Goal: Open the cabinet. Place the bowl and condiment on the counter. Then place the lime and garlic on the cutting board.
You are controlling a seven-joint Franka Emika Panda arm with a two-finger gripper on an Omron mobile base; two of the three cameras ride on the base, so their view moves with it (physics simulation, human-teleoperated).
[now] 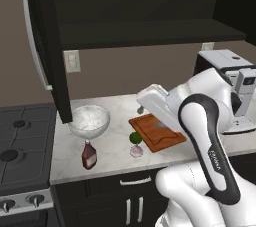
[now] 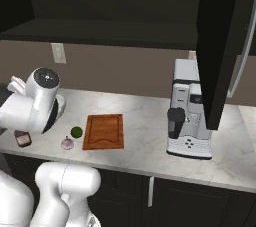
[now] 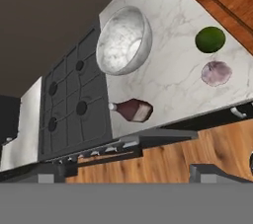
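Claw's jaws spread wide, grasping nothing, hanging above counter (image 1: 112, 158) w/ all items lying below it in hand view.

Nearest front edge: condiment (image 3: 132, 110), upright in base views.

Garlic (image 3: 216, 73) & lime (image 3: 210, 39) just right of it, side by side, not yet on cutting board (image 1: 156, 132).

Both prob light, round, apt to roll; garlic papery, lime firm & slick. Pinch across widest middle.

Farther back: bowl (image 1: 89, 121) under open cabinet (image 1: 47, 46).
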